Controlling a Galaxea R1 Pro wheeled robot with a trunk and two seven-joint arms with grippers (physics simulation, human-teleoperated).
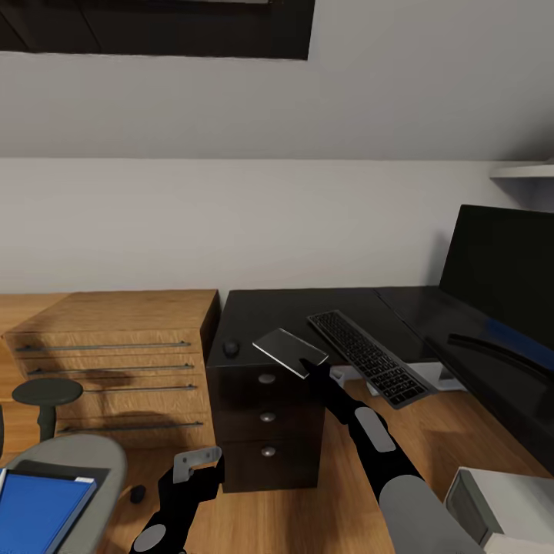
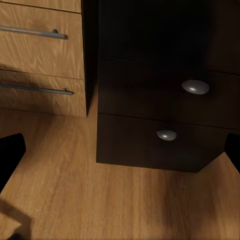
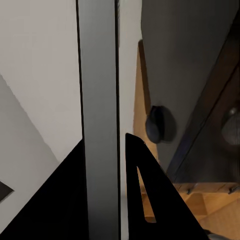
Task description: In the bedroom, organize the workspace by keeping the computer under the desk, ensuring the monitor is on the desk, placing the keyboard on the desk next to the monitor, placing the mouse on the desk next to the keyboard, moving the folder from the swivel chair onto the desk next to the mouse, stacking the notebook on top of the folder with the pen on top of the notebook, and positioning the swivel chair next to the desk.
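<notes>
- Here the notebook (image 1: 290, 352), a thin grey slab, is pinched at its near edge by the right gripper (image 1: 314, 369); the jaws close narrowly on it, and the right wrist view shows it edge-on (image 3: 99, 120) between the fingers.
- It hangs tilted just above the counter (image 1: 308, 308), over the drawer unit (image 1: 267, 419), probably held by one edge so it can later be slid flat onto a stack.
- Beyond the jaws' far side lies the mouse (image 1: 231, 347); on the other side, the keyboard (image 1: 369, 355) angles toward the monitor (image 1: 500, 269).
- The folder (image 1: 38, 508) sits on the swivel chair (image 1: 85, 454), well apart, so the stack's base seems not yet placed.
- The left gripper (image 1: 198, 462) hangs low before the drawers; its fingers (image 2: 10, 155) look spread wide and empty.
</notes>
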